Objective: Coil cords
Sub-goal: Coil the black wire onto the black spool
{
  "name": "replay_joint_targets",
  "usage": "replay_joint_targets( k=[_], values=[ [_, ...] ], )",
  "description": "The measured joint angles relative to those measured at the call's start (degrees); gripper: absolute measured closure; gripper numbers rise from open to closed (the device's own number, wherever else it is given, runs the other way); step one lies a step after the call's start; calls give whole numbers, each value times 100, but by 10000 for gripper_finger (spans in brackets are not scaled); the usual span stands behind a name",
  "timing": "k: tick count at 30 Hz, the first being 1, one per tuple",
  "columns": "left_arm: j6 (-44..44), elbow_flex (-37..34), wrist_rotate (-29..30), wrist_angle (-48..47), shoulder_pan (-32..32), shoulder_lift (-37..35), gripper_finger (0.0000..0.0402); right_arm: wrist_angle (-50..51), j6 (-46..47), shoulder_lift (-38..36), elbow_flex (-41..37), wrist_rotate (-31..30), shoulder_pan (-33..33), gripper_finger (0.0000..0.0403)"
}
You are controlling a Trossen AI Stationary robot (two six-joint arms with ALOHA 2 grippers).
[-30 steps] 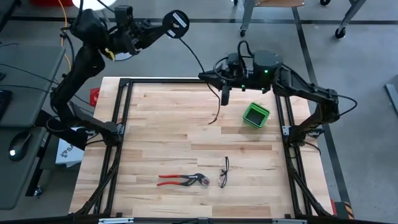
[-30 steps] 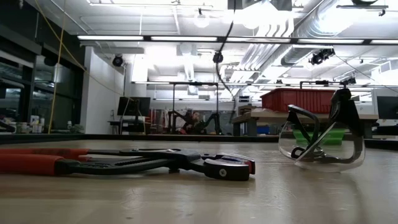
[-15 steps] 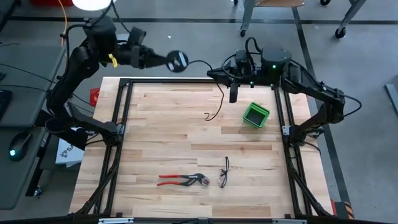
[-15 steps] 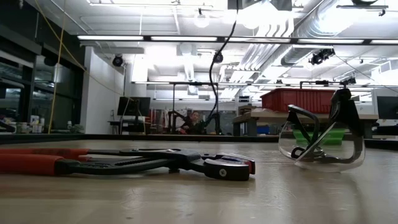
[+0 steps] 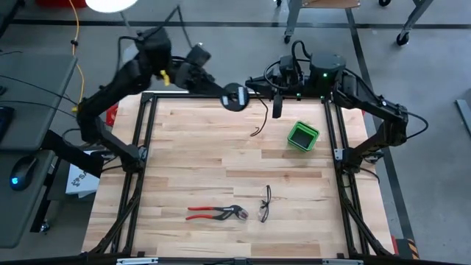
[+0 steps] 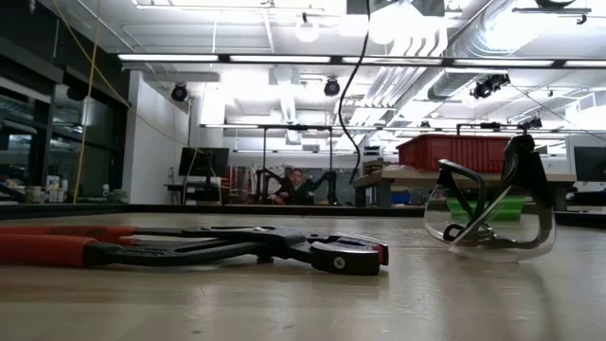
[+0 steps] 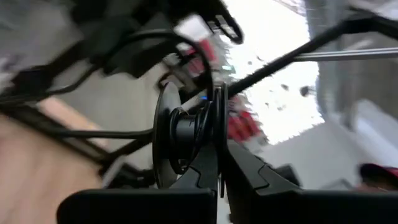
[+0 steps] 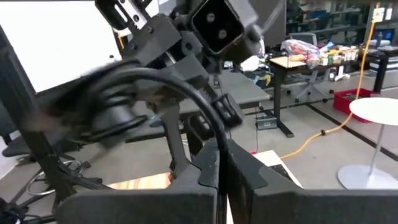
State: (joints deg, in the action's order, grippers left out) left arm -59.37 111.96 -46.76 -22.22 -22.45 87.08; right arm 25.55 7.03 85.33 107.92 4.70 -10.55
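The round black reel [image 5: 235, 96] with a pale centre mark hangs in the air over the table's far edge, held by my left gripper [image 5: 221, 91], which is shut on it. It shows edge-on in the left wrist view [image 7: 177, 134]. The thin black cord [image 5: 263, 118] runs from the reel to my right gripper [image 5: 252, 81], which is shut on it just right of the reel. The cord's free end [image 5: 254, 134] dangles over the table. In the low view the cord [image 6: 347, 85] hangs down from above. My left gripper pinches the reel's flange [image 7: 217, 115] at its rim between its two fingers [image 7: 205, 168]. It reaches in from the table's far left. The reel is lifted clear of the table, its flat face up toward the high camera. My right gripper pinches the cord [image 8: 214, 127] between its two shut fingers [image 8: 208, 171], coming level from the table's right. From the fingers the cord arches up toward the reel [image 8: 112, 112]. The rest hangs slack below the gripper, clear of the table.
A green square container [image 5: 302, 136] stands at the far right of the table. Red-handled pliers [image 5: 215, 213] and safety glasses [image 5: 265, 204] lie near the front. A black frame [image 5: 147, 118] runs round the table's edges.
My left gripper has swung the reel from beyond the table's far edge toward the right and near side, ending close beside my right gripper. The cord between them has gone shorter and slacker, and its free end has swung a little over the table.
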Motion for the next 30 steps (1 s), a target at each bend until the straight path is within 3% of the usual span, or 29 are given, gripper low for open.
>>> replay_joint_targets(
  k=[9, 17, 21, 26, 30],
  values=[
    [-1377, 0, -430, 2509, 276, 848, 400, -62, 8, 14, 0, 37, 6, 403],
    [-2241, 0, -76, 4650, 374, 1380, 400, -320, 110, 14, 0, 324, 7, 403],
    [-2100, 0, 411, 5083, 361, 1465, 400, -456, 114, 14, 0, 559, 2, 403],
    [-1287, -1, 995, 5083, 322, 1424, 400, -510, 324, 12, 0, 568, 4, 402],
    [-870, -4, 1313, 5175, 255, 1407, 400, -618, 472, 10, 0, 529, 5, 380]
  ],
)
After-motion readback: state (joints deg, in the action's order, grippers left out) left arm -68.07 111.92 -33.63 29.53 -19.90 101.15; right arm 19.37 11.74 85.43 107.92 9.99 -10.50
